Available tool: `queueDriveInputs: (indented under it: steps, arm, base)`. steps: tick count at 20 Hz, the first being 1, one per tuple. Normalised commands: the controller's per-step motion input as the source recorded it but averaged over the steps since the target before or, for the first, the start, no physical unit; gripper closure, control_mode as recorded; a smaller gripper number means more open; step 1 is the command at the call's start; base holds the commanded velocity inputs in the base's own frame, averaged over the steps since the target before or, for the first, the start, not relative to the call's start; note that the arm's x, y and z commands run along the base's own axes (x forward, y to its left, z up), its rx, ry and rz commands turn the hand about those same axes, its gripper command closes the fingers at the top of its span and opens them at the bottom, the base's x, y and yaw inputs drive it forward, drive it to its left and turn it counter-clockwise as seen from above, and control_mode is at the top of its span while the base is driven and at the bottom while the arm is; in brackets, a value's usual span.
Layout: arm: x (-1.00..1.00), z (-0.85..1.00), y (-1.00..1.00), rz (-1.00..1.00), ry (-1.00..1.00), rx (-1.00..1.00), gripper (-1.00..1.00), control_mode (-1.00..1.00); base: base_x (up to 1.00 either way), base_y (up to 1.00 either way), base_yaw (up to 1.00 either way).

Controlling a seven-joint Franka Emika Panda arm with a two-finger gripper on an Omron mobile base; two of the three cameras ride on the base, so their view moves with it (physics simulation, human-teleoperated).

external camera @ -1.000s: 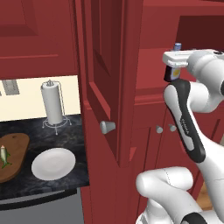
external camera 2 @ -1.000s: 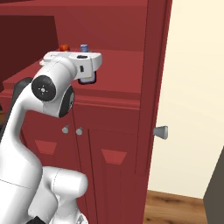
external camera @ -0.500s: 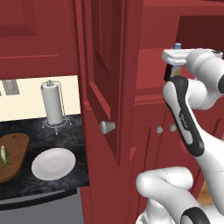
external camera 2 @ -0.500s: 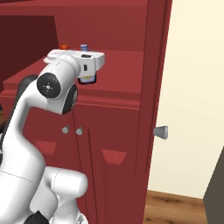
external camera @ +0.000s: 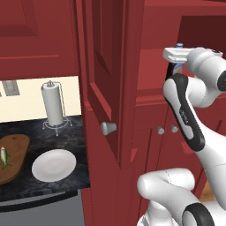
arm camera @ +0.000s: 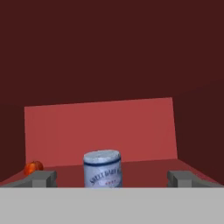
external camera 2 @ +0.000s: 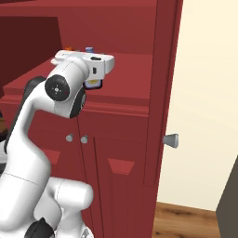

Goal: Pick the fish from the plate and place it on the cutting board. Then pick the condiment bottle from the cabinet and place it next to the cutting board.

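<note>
1. From the left, the fish (external camera: 4, 157) lies on the cutting board (external camera: 13, 160) beside the white plate (external camera: 54, 165) on the bench (external camera: 66, 137).
2. From the right, my hand (external camera 2: 94, 82) reaches into the red cabinet (external camera 2: 135, 116).
3. From my hand, my fingers (arm camera: 40, 178) are wide apart, with the bottle (arm camera: 102, 169) standing between them on the shelf, not touched.
</note>
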Motion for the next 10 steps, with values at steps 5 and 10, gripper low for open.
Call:
queueDriveInputs:
  steps: [5, 10]
  arm:
    - [0.15, 0.00, -0.01, 0.00, 0.00, 0.02, -1.00, -1.00]
    - [0.11, 0.00, 0.00, 0.00, 0.00, 0.02, -1.00, -1.00]
  base:
    - [0.00, 0.00, 0.00]
    - [0.00, 0.00, 0.00]
